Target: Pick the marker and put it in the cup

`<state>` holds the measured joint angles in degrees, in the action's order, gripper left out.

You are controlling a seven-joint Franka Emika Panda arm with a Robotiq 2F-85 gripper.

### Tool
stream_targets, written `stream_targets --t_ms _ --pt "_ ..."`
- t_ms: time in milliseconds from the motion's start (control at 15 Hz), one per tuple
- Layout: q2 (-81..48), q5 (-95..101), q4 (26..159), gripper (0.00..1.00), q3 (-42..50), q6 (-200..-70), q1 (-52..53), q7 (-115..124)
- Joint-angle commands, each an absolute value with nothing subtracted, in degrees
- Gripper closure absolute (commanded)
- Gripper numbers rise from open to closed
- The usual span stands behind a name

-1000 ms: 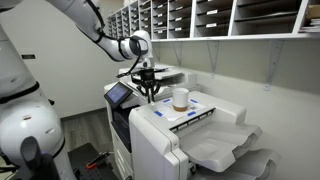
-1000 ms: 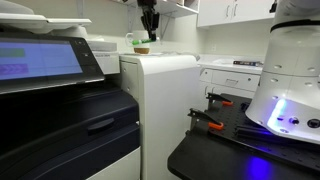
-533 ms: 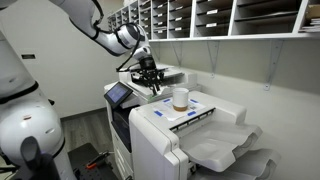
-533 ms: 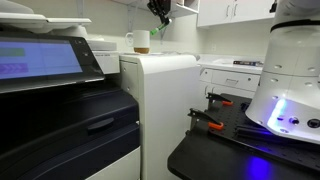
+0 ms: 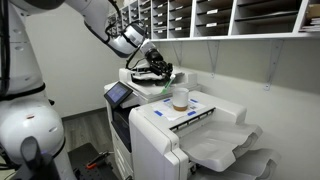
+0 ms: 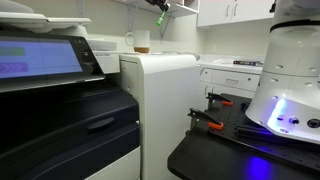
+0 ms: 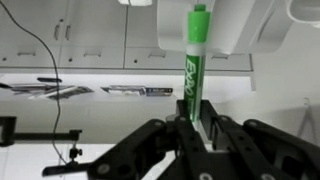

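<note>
My gripper [image 7: 192,125] is shut on the green marker [image 7: 194,60], which sticks out straight ahead of the fingers in the wrist view. In an exterior view the gripper [image 5: 160,72] is tilted sideways, up and to the left of the cup [image 5: 180,98]. The cup is cream-white above and tan below and stands upright on top of the white printer [image 5: 165,130]. In the exterior view from low down, the gripper [image 6: 160,5] is at the top edge with the marker tip [image 6: 160,18] below it, to the right of the cup [image 6: 141,40].
The printer's main unit with a blue touchscreen [image 6: 40,55] stands beside its white finisher. Wall shelves with paper slots [image 5: 220,15] hang behind. The printer's output trays [image 5: 225,150] stick out at the front. The robot base [image 6: 285,80] stands on a dark table.
The gripper has risen from the printer top with the marker, tilted sideways and moved towards the cup's side.
</note>
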<state>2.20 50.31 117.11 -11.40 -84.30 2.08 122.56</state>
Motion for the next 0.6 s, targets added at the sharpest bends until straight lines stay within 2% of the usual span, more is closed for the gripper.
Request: stream_targets --t_ms 0,533 --pt "-3.4 56.4 110.6 0.95 -10.3 -78.9 4.6 118.6" --pt "-13.0 70.2 101.1 0.95 -9.3 -78.9 8.1 118.0"
